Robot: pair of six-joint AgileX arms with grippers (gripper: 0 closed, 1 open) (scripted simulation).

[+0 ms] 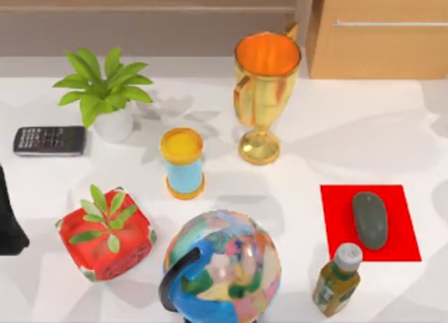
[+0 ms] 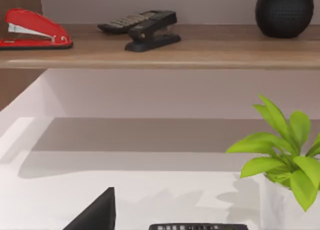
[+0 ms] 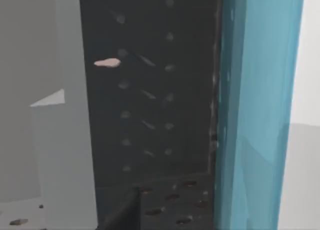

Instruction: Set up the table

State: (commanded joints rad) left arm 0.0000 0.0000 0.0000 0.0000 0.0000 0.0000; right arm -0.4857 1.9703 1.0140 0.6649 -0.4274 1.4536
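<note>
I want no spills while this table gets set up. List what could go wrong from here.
1. The trophy is tall on a narrow foot; a sweep past it could tip it onto the hourglass beside it.
2. The bottle stands at the mat's near corner, so reaching for the mouse might knock it over.
3. The globe crowds the red planter, leaving little room between them.
</note>
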